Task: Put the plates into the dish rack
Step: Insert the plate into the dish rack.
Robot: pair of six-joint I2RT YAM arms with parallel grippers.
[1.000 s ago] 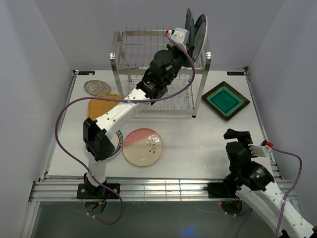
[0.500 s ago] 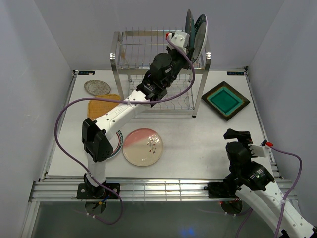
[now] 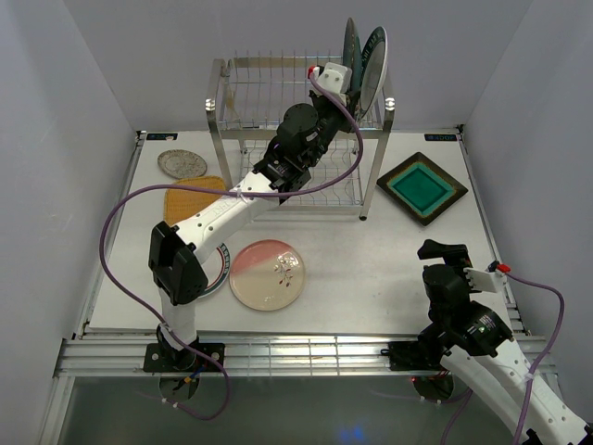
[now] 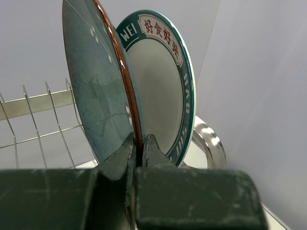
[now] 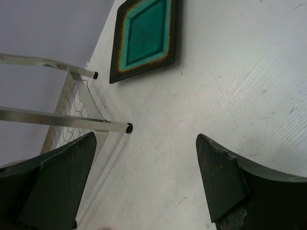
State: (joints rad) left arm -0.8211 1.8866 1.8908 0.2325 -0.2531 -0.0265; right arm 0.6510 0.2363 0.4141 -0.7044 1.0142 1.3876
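We read the table from the overhead camera as a clock face, with twelve at the far wall. The dish rack (image 3: 243, 120) stands at twelve. At the one o'clock end of its top tier, two plates stand on edge side by side: the dark blue-grey plate (image 3: 352, 42) and, just to its right, the green-rimmed white plate (image 3: 375, 57). Our left gripper (image 3: 346, 85) reaches up to them. In its wrist view the fingers (image 4: 120, 158) are drawn narrow and pinch the lower rim of the dark blue-grey plate. We cannot tell whether the two plates touch.

The other five plates lie flat on the table (image 3: 371, 269). The small silver-grey plate (image 3: 182, 164) is at ten o'clock. The yellow woven square plate (image 3: 188, 197) lies just nearer than it, partly under the left arm. The pink-cream plate (image 3: 269, 274) sits at seven. The blue-patterned-rim plate (image 3: 222, 264) shows at its left edge, mostly hidden by the arm. The brown square plate with teal centre (image 3: 422, 187) lies at two o'clock, just right of the rack.

Our right gripper (image 3: 443, 250) hangs at four o'clock above bare table. Its fingers (image 5: 62, 182) are spread wide and hold nothing.
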